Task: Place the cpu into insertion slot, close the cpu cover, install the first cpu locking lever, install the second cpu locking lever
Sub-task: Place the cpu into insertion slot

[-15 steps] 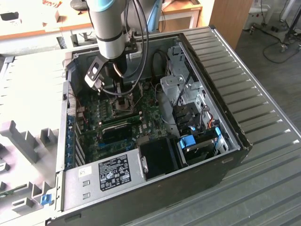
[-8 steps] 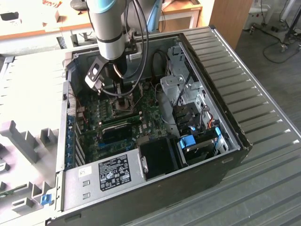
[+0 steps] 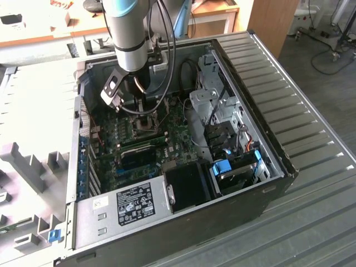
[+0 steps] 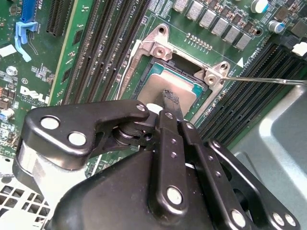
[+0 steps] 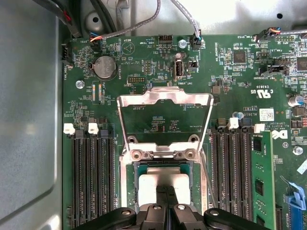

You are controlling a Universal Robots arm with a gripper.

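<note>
Seating the cpu well means confirming it lies flat and square in the slot, as it appears to. The end effector, over the far part of the board in the exterior view, has its fingers drawn together, gripping nothing, tips at the chip's middle. Any push should be light and straight down. The cover stands open, hinged back from the slot, with the lever swung clear.
</note>
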